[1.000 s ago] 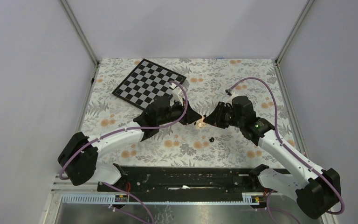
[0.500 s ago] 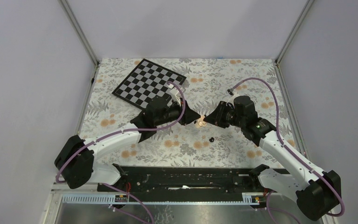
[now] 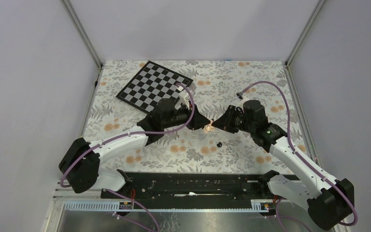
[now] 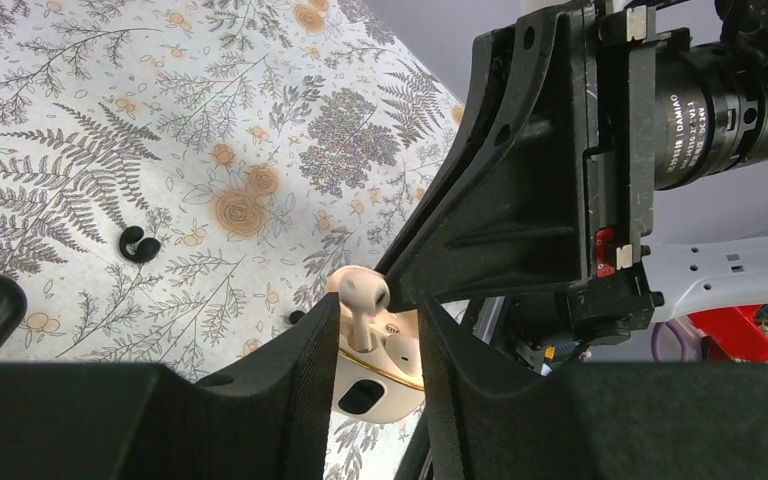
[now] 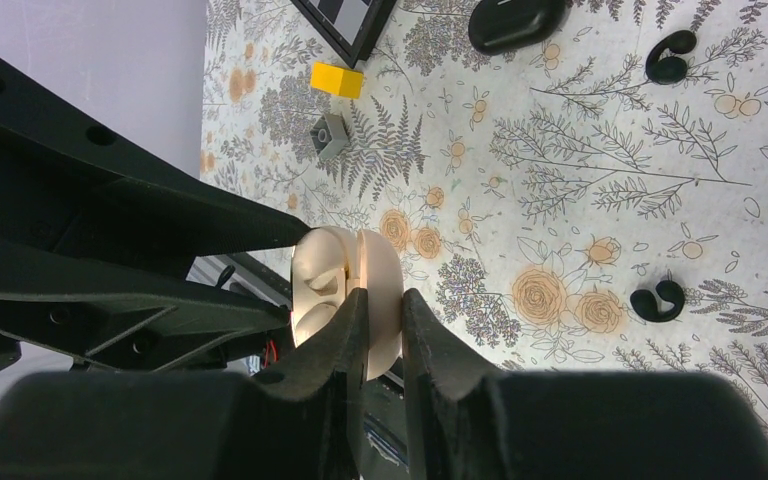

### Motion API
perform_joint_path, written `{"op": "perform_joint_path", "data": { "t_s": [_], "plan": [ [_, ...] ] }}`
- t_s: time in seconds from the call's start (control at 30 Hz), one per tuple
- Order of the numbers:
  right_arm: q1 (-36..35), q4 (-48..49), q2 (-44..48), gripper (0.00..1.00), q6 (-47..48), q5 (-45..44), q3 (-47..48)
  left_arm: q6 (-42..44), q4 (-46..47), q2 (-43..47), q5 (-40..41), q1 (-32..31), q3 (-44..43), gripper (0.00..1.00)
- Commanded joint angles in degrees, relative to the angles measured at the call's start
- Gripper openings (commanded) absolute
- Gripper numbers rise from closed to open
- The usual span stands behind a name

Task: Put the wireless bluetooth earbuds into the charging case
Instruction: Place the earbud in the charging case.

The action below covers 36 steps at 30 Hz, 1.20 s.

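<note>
The left gripper (image 4: 378, 330) has its fingers parting around an earbud in the pale charging case (image 4: 385, 385), with the opening facing up. The beige earbud (image 4: 360, 293) stands in that opening, its round head above the rim and its stem down inside. The right gripper (image 5: 383, 300) meets it nose to nose. Its fingers are pinched to a narrow slit on a pale piece at the top of the case, which from the left wrist reads as its open lid. From its own wrist camera, bud and case blur into one pale shape. The case is held clear of the table. On the floral tablecloth (image 3: 251, 87) just on the near side of the two grippers lies the near black earbud (image 5: 657, 300), hook-shaped and apart from both. The far black earbud (image 5: 668, 58) lies further out, beside a dark oval case (image 5: 515, 20). Further off sit a grey block (image 5: 330, 135) and a yellow block (image 5: 337, 79), and the checkerboard (image 3: 154, 87) lies at the far left.
</note>
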<state>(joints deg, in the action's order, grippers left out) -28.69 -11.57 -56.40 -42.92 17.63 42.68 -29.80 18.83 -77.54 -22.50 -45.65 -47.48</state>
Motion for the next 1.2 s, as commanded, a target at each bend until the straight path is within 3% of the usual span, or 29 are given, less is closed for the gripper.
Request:
{"op": "perform_joint_path", "data": {
  "t_s": [0.0, 0.57, 1.17],
  "plan": [
    [0.41, 3.71, 0.90, 0.00, 0.33, 1.20, 2.31, 1.06, -2.62, -0.69, -1.61, -0.14, -1.80, 0.38],
    [0.39, 0.54, -0.14, 0.00, 2.00, -1.16, 2.85, 1.30, -4.08, -0.70, 0.91, -0.23, -3.05, 0.38],
    [0.39, -23.72, -10.27, 0.00, 11.72, -20.76, 11.80, -1.38, -5.36, -0.98, 2.48, -0.14, -4.47, 0.44]
  ]
}}
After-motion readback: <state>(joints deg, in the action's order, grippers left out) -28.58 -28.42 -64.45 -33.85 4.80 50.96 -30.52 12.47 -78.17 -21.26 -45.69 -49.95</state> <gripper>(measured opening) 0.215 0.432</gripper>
